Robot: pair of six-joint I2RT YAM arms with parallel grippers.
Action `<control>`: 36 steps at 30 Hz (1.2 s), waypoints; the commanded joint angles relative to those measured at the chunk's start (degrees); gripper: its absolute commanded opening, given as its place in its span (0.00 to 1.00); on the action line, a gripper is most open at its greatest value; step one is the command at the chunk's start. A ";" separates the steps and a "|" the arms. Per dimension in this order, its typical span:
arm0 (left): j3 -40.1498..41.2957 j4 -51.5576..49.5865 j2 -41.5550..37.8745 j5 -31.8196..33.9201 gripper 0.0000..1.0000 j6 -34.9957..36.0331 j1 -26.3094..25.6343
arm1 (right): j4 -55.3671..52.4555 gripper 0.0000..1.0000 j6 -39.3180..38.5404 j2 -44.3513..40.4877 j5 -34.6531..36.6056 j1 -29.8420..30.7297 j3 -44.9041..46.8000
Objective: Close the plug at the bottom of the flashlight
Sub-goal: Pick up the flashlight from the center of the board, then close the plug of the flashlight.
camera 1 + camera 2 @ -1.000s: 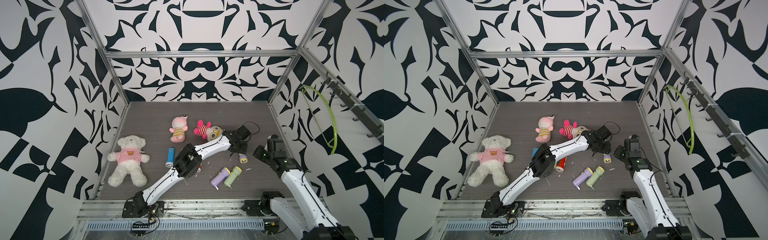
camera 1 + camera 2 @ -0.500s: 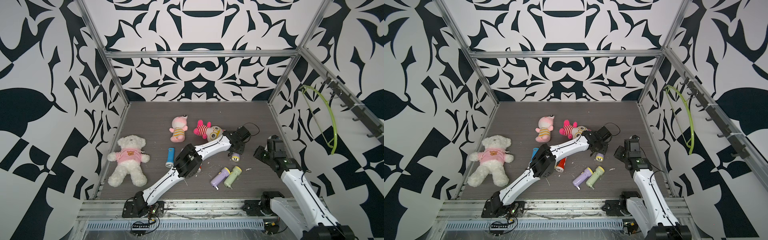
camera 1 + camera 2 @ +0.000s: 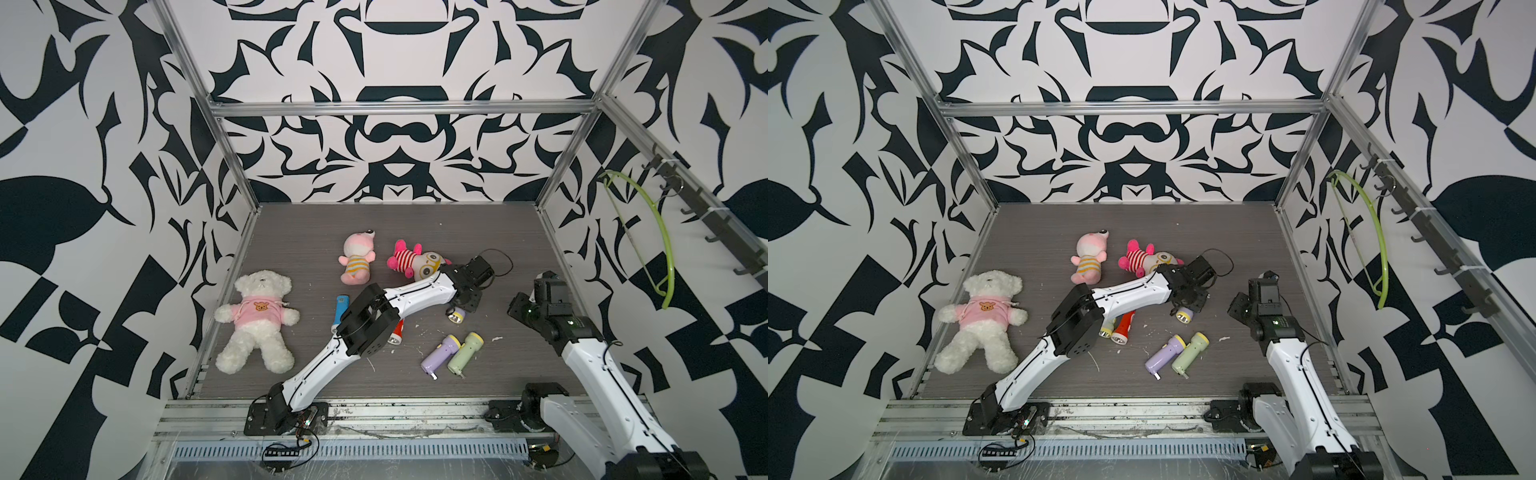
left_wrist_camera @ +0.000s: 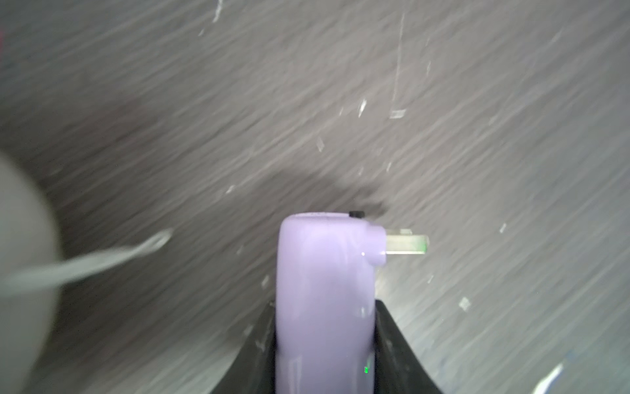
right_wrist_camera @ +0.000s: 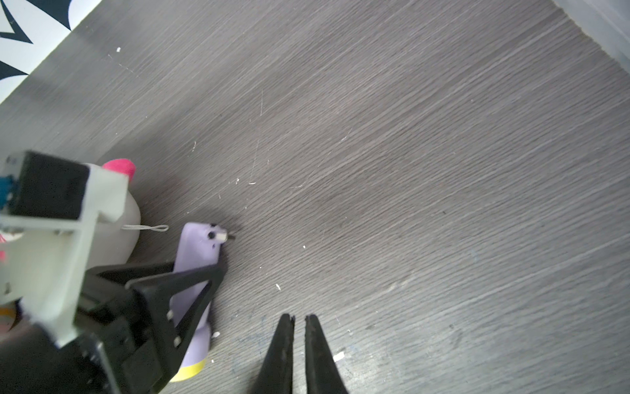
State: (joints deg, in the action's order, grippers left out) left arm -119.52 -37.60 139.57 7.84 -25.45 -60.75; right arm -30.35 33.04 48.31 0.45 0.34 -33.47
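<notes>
Fingers (image 4: 392, 341) of our left gripper (image 4: 324, 307) pinch the lilac flashlight (image 4: 320, 273) across its body and leave the tail end free. We judge this keeps the plug (image 4: 407, 245), which is folded out sideways there, within reach. We hold it right of the worktop's (image 3: 374, 224) middle, about halfway between the back and front edges. Our right gripper (image 5: 299, 319) hovers near it toward the right edge. Its fingers are almost pressed together with only a slit between them, and they hold nothing. We reckon that narrow tip suits pushing the plug in.

A plush owl (image 3: 428, 266) lies just behind the left gripper. A second lilac flashlight (image 3: 438, 360) and a green flashlight (image 3: 465, 351) lie side by side nearer the front edge. In both top views the left gripper hides the body and the plug, so only the lens end (image 3: 456, 318) shows. The left wrist view is blurred, and we cannot tell whether the held flashlight touches the worktop.
</notes>
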 commanded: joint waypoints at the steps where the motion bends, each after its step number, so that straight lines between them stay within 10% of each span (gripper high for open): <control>1: 5.73 7.46 -10.86 0.87 0.00 7.10 0.24 | -0.76 0.17 0.27 -0.33 -0.69 -0.32 -2.92; 8: 27.24 22.95 -32.71 0.33 0.00 18.23 0.45 | 1.27 0.33 -3.09 4.59 -7.15 -0.33 -8.80; 21: 70.62 43.22 -77.32 -11.16 0.00 30.93 3.92 | 16.05 0.34 -7.57 17.88 -31.67 5.59 -20.17; 27: 79.29 41.10 -92.76 -12.10 0.00 32.31 4.76 | 18.66 0.40 -16.40 24.91 -43.65 21.07 -30.42; 36: 81.43 34.13 -101.69 -11.35 0.00 30.24 5.12 | 26.84 0.50 -16.12 26.27 -60.70 24.91 -33.72</control>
State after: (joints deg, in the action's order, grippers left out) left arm -38.83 -1.89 39.66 -3.05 5.37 -55.96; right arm -8.03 18.74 75.57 -51.66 24.62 -63.96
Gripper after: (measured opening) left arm 0.387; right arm 0.496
